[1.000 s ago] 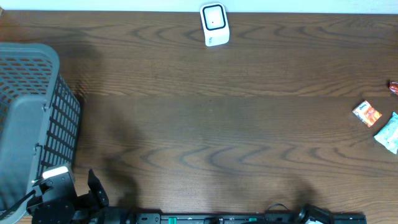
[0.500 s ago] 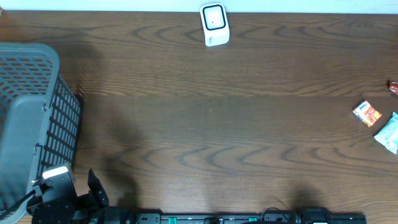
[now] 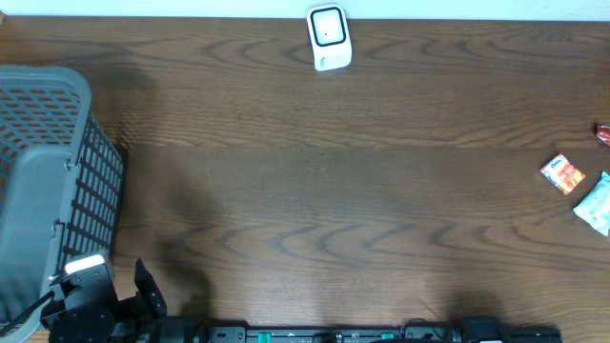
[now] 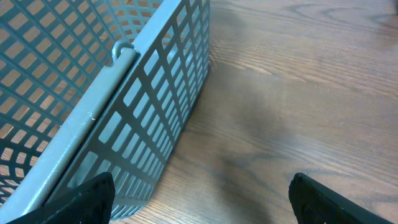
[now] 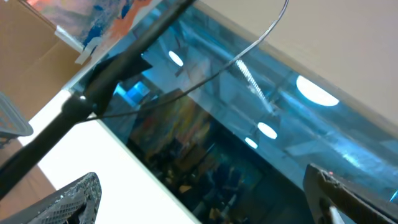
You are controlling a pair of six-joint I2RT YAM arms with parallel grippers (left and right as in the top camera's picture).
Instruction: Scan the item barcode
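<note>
The white barcode scanner point(image 3: 330, 38) stands at the table's far edge, in the middle. Small items lie at the right edge: an orange-and-white packet point(image 3: 562, 173), a pale green packet point(image 3: 595, 203) and a red scrap point(image 3: 603, 133). My left gripper point(image 3: 145, 291) sits at the near left corner beside the basket. In the left wrist view it point(image 4: 202, 202) is open, with the basket's wall and bare wood between its fingers. My right gripper point(image 5: 205, 199) is open and empty, its camera facing a dark glass panel and a cable rather than the table. Only a dark bit of the right arm point(image 3: 481, 331) shows overhead.
A grey mesh basket point(image 3: 38, 171) fills the left side; its wall point(image 4: 112, 93) stands close to the left finger. A black rail point(image 3: 362, 333) runs along the near edge. Brown wood stretches between the basket and the packets.
The right arm has moved and risen a little, but looks much the same in the overhead view. The left arm, scanner and packets have not moved.
</note>
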